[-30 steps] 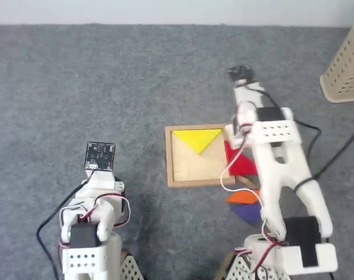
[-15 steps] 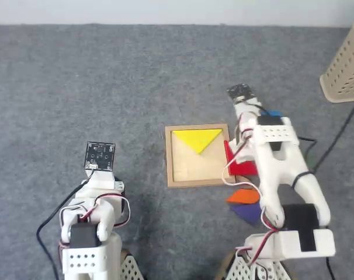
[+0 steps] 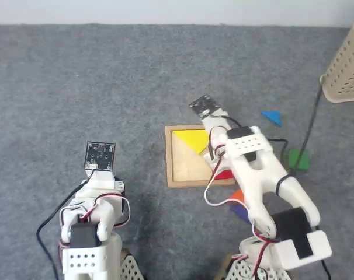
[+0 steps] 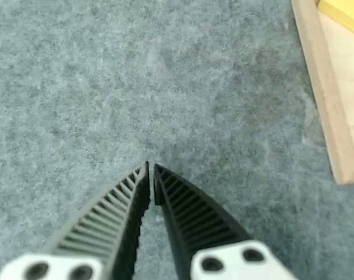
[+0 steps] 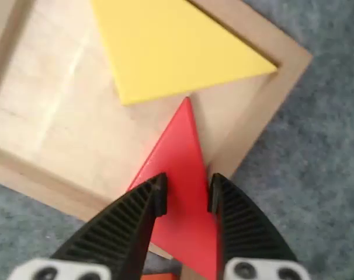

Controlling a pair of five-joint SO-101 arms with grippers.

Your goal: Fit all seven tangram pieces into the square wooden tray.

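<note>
Two hands: the right hand (image 5: pixel 187 182) pinches the red triangle (image 5: pixel 186 146), whose tip lies inside the square wooden tray (image 5: pixel 264 38), just beside the yellow triangle (image 5: pixel 165 46). The left hand (image 4: pixel 151 172), fingers pressed together, hangs above the grey bench (image 4: pixel 107 87). The high view adds a blue triangle (image 3: pixel 271 118) and a green piece (image 3: pixel 298 159) beside the outstretched right arm.

I see the tray (image 3: pixel 170 157) in the middle of the counter (image 3: pixel 77 70). One big triangle (image 3: pixel 191 140) lies in its far half. A second triangle (image 5: pixel 186 146) lies across the right rim, gripped in my right tool (image 5: pixel 187 181). A small triangle (image 3: pixel 271 118) and a square piece (image 3: pixel 298 159) lie farther right.
</note>
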